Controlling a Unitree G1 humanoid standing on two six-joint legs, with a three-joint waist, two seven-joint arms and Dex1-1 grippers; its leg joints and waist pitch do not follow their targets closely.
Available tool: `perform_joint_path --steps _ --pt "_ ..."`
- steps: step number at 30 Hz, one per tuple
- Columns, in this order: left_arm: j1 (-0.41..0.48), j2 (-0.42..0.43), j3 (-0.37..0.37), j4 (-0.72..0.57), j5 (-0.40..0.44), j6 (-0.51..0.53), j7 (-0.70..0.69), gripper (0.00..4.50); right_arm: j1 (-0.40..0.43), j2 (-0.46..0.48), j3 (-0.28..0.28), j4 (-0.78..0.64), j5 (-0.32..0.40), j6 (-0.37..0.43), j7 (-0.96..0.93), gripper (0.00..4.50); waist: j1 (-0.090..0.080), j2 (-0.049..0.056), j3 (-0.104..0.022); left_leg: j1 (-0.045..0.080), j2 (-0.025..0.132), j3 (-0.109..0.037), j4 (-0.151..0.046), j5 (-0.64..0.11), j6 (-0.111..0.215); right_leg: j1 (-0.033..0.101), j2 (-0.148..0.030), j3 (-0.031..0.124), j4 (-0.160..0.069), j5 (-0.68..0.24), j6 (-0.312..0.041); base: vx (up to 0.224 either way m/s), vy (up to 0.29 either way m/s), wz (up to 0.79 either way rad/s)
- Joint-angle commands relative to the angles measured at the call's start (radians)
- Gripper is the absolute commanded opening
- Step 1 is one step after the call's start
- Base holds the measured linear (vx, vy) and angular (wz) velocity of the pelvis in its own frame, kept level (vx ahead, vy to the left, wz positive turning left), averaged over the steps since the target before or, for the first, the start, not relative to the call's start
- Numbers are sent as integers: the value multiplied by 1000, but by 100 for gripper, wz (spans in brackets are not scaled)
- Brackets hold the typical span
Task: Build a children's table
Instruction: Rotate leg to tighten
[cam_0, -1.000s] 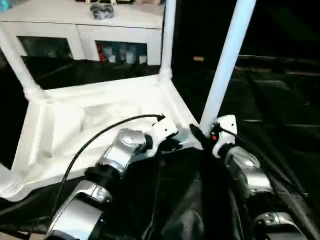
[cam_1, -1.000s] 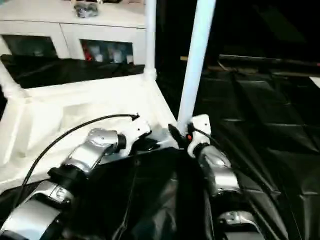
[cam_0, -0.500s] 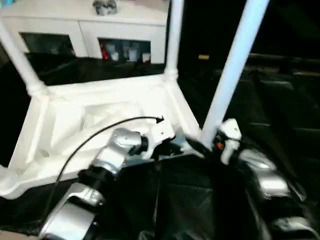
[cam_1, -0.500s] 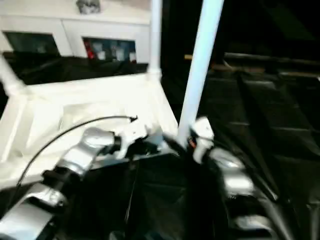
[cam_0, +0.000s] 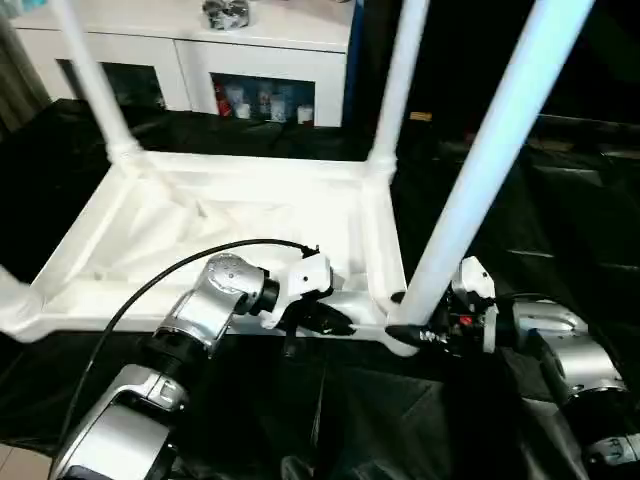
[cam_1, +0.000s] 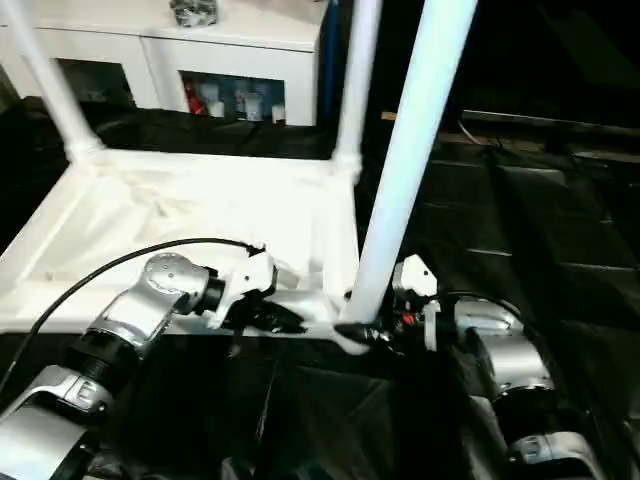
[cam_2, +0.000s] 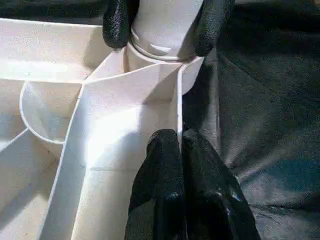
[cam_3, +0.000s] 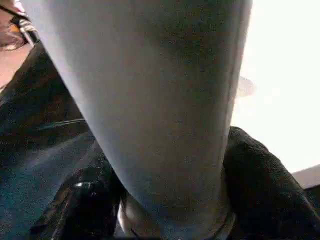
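The all-white plastic children's table top (cam_0: 230, 225) is lying upside down on the black-draped surface (cam_0: 560, 215), ribbed underside up. The near-right long round white tube leg (cam_0: 480, 180) is standing in the corner socket (cam_2: 165, 55) just in front of the right gripper (cam_0: 415, 335).

Step in hand, as I judge it: seating this leg fully. To do it well: right fingers (cam_3: 260, 185) are wrapping the tube low, right at the collar, so keep the push straight down along the tube axis w/ no sideways lean, or the collar could bind at the socket mouth. Left gripper (cam_2: 180, 150) is pinching the thin edge wall of the top between its closed fingers (cam_2: 160, 175), just short of the socket; it should be bracing that corner down & still so the top isn't skating on the cloth. A small twist while pressing would likely help. In the left wrist view a step of collar is showing above the socket rim, so prob. not fully home.

Look of the thing: glossy white throughout, rectangular, raised rim, diagonal ribs running to rounded corner sockets. Beyond the fingers, two other legs (cam_0: 395, 85) are standing upright in the far corners; another corner is poking in at the far side of the left arm. Behind it all: a white glass-door cabinet (cam_0: 265, 70).
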Motion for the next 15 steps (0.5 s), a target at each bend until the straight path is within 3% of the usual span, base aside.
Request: perform_joint_path --steps 1,9,12,13,14,15 --pt "-13 -6 4 -32 -22 -16 1 0 28 12 74 -20 -13 21 73 252 1 -12 -62 7 58 -23 -59 -137 94 43 -94 50 -61 -138 -242 0 0 0" --pt "-14 -15 6 -21 -14 -21 40 0 57 49 70 -33 -3 36 32 249 4 -13 -61 8 58 -24 -59 -145 87 43 -94 50 -63 -159 -233 0 0 0" --pt "-41 -56 27 23 18 -13 179 0 47 114 23 37 -42 -2 -168 249 3 -17 -59 8 58 -24 -62 -150 76 40 -96 51 -66 -182 -226 0 0 0" --pt "-51 -74 36 33 25 -6 231 0 37 145 -10 65 -38 14 -256 249 -6 -16 -50 15 54 -26 -67 -213 47 33 -98 50 -82 -298 -206 0 0 0" --pt "-61 -96 39 37 40 9 290 0 24 187 -54 93 -26 17 -362 249 -10 -14 -50 22 54 -30 -70 -250 25 32 -102 51 -90 -384 -187 0 0 0" --pt "-63 -102 39 37 46 14 307 0 21 201 -67 100 -24 14 -396 249 -12 -14 -51 21 54 -32 -72 -252 17 34 -102 50 -91 -400 -178 0 0 0"
